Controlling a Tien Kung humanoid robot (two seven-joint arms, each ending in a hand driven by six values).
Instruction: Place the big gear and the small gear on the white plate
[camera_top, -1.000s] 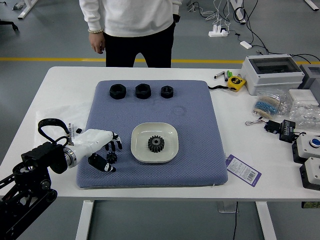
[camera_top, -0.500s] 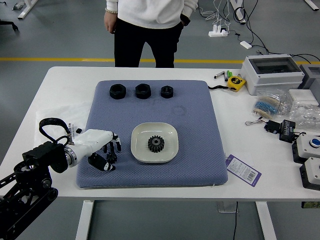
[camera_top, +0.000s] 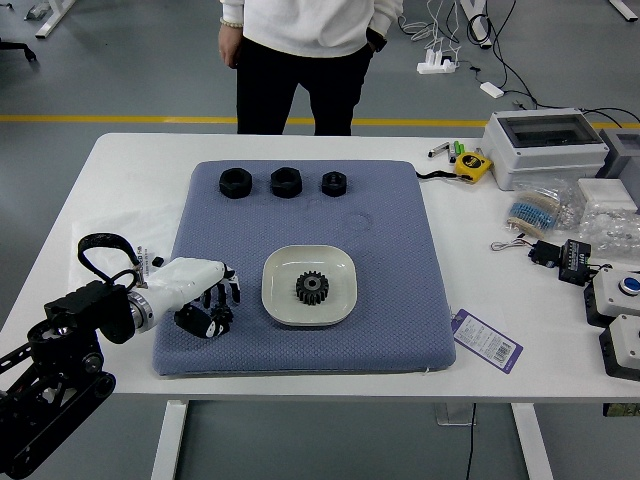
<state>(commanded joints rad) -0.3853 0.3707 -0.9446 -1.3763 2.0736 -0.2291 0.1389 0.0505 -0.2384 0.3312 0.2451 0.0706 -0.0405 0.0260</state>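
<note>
Just left of the white plate (camera_top: 338, 308), low on the blue mat (camera_top: 400, 335), I have the small gear (camera_top: 223, 316) in my left hand (camera_top: 190, 283), thumb and fingers narrowed around it. The grip looks shallow, so a lift could let the gear twist or slip out. Coming in too low, I could clip the plate's rim, or knock the big gear (camera_top: 312, 288) lying on it if I release too near the middle. My fingers mask much of the small gear, so I can't judge how firmly it's seated. Beyond the surface (camera_top: 400, 148), a person (camera_top: 310, 25) stands, head cut off, one arm hanging.
</note>
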